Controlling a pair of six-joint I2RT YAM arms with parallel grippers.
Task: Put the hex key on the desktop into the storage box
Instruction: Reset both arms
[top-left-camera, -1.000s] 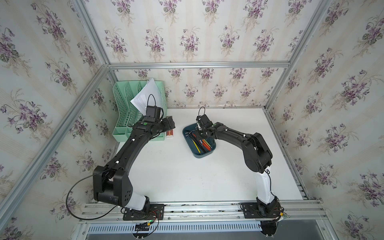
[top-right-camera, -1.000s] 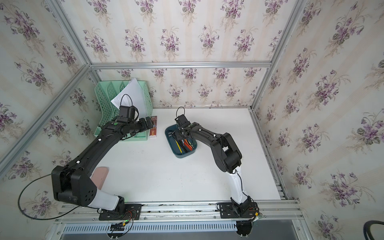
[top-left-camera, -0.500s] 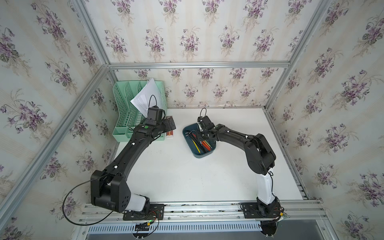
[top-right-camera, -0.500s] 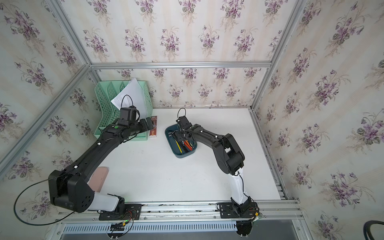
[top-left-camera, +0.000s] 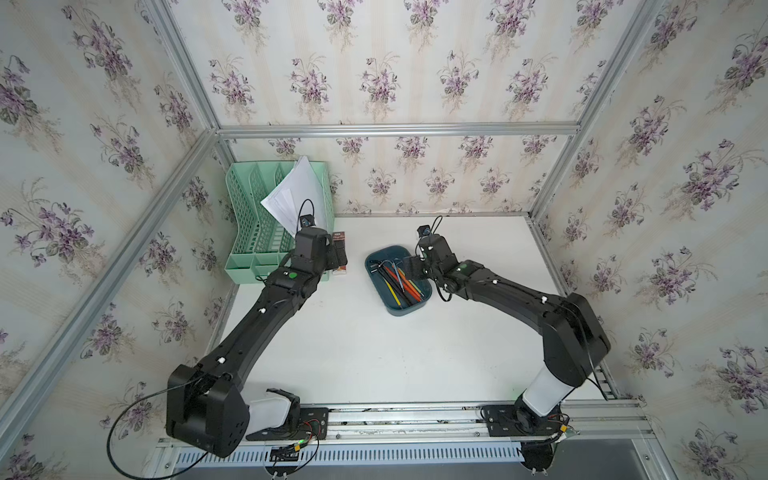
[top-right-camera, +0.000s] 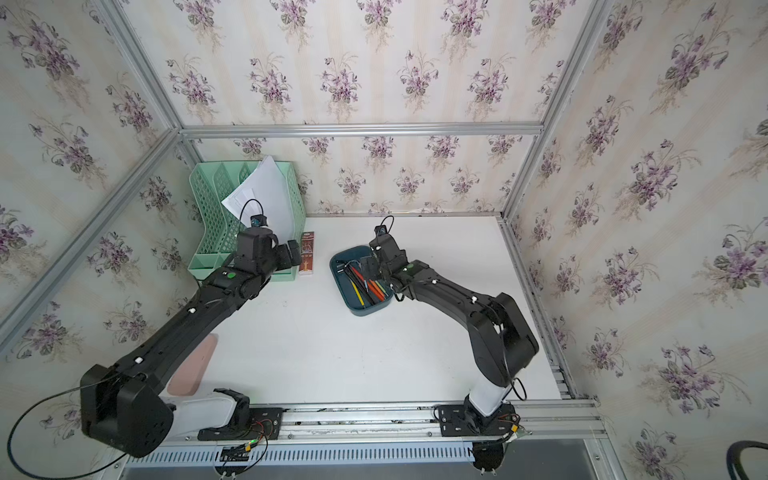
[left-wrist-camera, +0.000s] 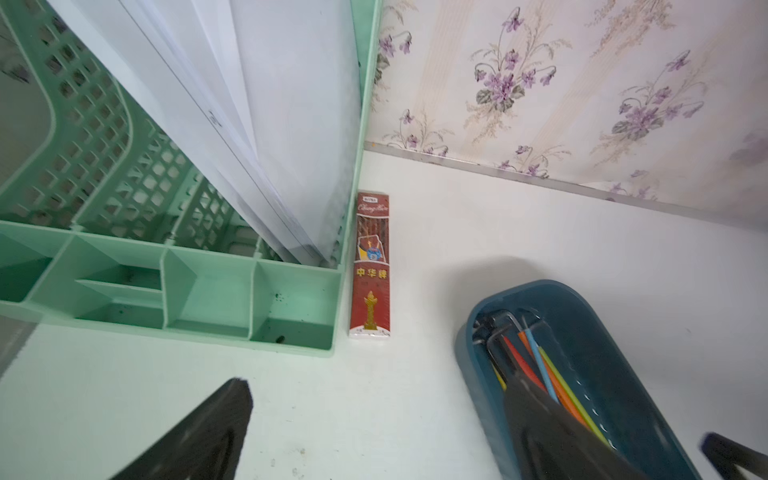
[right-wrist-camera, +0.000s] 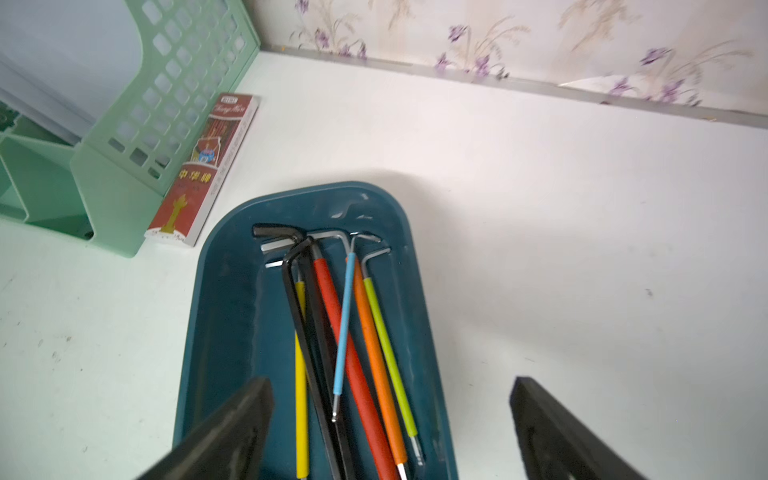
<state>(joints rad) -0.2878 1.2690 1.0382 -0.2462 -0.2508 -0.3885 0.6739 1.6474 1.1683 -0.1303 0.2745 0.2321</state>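
The dark teal storage box stands on the white desktop. Several hex keys with coloured sleeves lie inside it; a blue-sleeved one rests across the red one. Every hex key I see is in the box. My right gripper hovers well above the box's right side, open and holding nothing. My left gripper is open and holds nothing, above the desktop between the organizer and the box.
A mint-green mesh file organizer holding white papers fills the back left corner. A red pencil carton lies against its side. Aluminium rails edge the desktop, and a pink pad shows under the left arm.
The right gripper's jaws have gone from shut to wide open over the storage box, and its wrist has shifted slightly right. The left arm has moved a little toward the organizer.
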